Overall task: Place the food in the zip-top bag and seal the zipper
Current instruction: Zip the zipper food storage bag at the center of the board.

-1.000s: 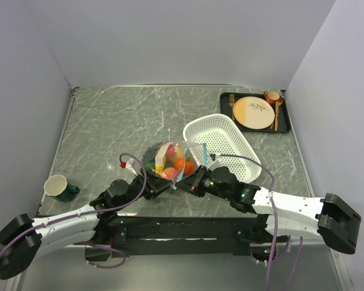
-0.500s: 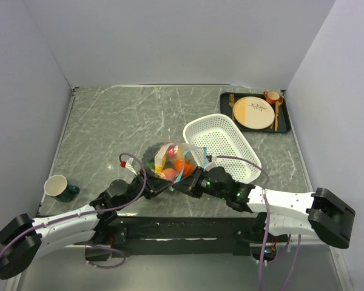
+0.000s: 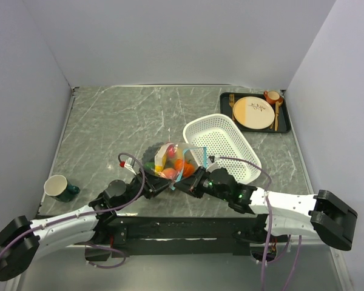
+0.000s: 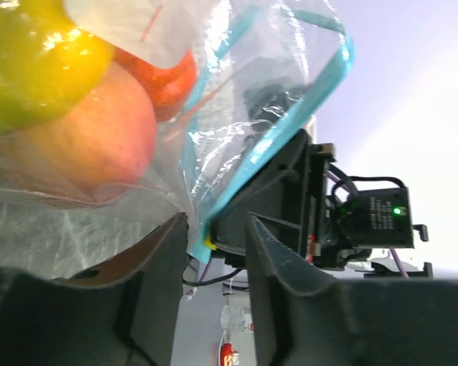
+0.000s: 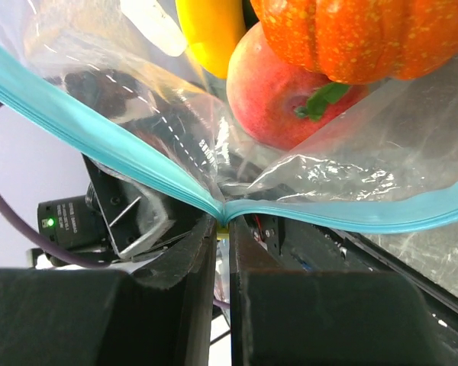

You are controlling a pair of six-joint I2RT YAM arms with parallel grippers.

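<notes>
The zip-top bag (image 3: pixel 170 159) lies bulging on the table in front of both arms, with the food inside it. A peach (image 5: pixel 282 91), an orange ribbed vegetable and a yellow banana (image 5: pixel 210 27) show through the plastic. The left wrist view has the peach (image 4: pixel 84 137) and a yellow lemon (image 4: pixel 38 61). My right gripper (image 5: pixel 223 225) is shut on the teal zipper (image 5: pixel 99 130) at the bag's near corner. My left gripper (image 4: pixel 216 223) faces it with its jaws apart. The zipper's end (image 4: pixel 200 232) sits between them, against the left finger.
A white perforated basket (image 3: pixel 221 148) stands just right of the bag. A black tray (image 3: pixel 225 100) with a beige plate, a cup and cutlery is at the back right. A green mug (image 3: pixel 59 188) sits at the near left. The two grippers (image 3: pixel 173 183) nearly touch.
My right arm has shifted a little to the left, closer to the left gripper. The bag has barely moved.
</notes>
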